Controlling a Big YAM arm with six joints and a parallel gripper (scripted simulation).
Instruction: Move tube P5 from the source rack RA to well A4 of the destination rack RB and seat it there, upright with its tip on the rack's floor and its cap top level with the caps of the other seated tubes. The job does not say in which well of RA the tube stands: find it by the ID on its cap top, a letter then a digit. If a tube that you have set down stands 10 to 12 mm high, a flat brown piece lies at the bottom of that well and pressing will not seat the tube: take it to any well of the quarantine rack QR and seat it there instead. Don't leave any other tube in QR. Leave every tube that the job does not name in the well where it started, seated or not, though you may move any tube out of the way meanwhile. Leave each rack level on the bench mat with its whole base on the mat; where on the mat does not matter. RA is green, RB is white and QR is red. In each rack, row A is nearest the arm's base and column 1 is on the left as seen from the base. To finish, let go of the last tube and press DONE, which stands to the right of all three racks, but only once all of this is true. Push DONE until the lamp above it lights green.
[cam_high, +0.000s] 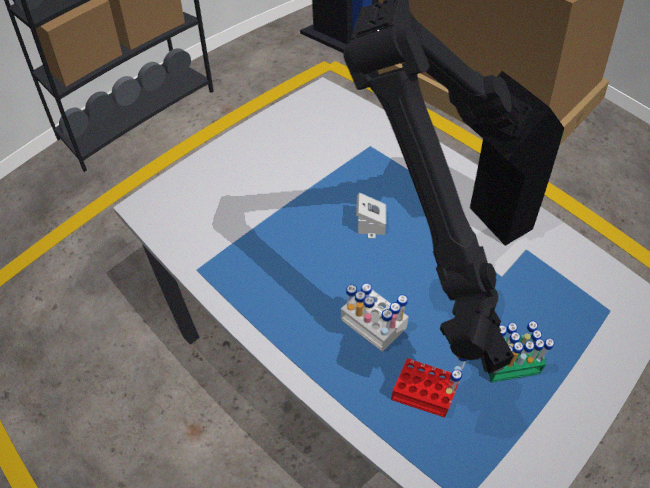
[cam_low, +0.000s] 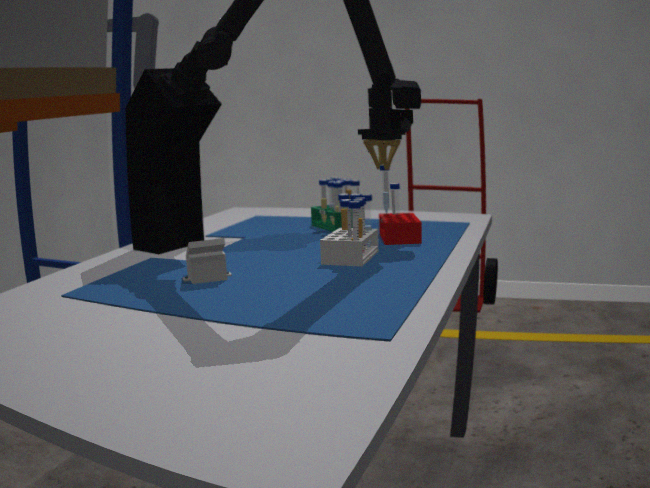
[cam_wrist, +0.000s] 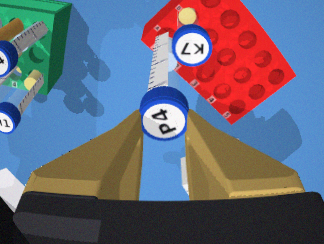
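Gripper (cam_wrist: 163, 134) closed on a tube (cam_wrist: 163, 114), cap reads P4, pinched just under the blue cap between the tan fingers. Tube hangs upright, lifted above the blue mat (cam_low: 294, 294), its tip off the surface.

Red rack (cam_wrist: 246, 60) ahead and to the right of the gripper, below it. One tube, cap K7 (cam_wrist: 191, 46), stands in the middle well of that rack's short end row nearest the gripper.

Green rack (cam_wrist: 41, 33) off to the left, several capped tubes in it, labels only partly readable. No P5 cap is legible in any view.

White rack (cam_high: 373, 323) well apart from the gripper, holding its own tubes.
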